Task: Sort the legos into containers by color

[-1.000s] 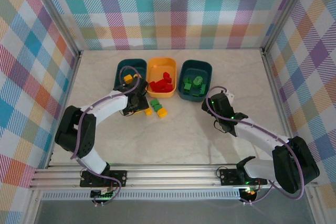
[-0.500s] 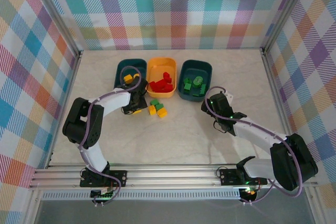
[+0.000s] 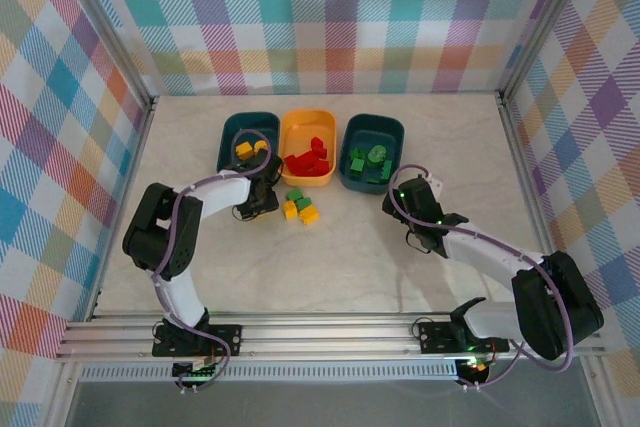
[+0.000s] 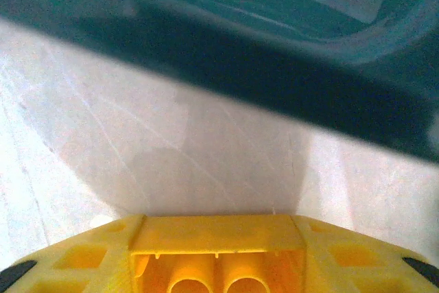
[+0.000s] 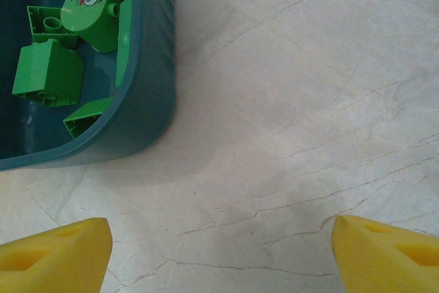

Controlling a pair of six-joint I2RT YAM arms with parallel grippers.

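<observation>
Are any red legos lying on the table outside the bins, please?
No; the loose legos on the table are green and yellow, and the red ones sit in the orange-yellow bin.

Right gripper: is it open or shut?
Open. On the right gripper, the yellow fingertips sit far apart with bare table between them.

On my overhead feed the left arm (image 3: 212,193) and the right arm (image 3: 490,252) both wear glossy white shells over their links, with bulky black housings at the joints. A grey-purple cable (image 3: 247,132) loops loosely along each arm. A small green light (image 3: 405,190) glows at the right wrist. My wrist feeds show moulded yellow plastic fingers (image 4: 82,259) with shallow recessed pockets on the left arm. The right arm's pair (image 5: 55,252) have recessed pockets too.
</observation>
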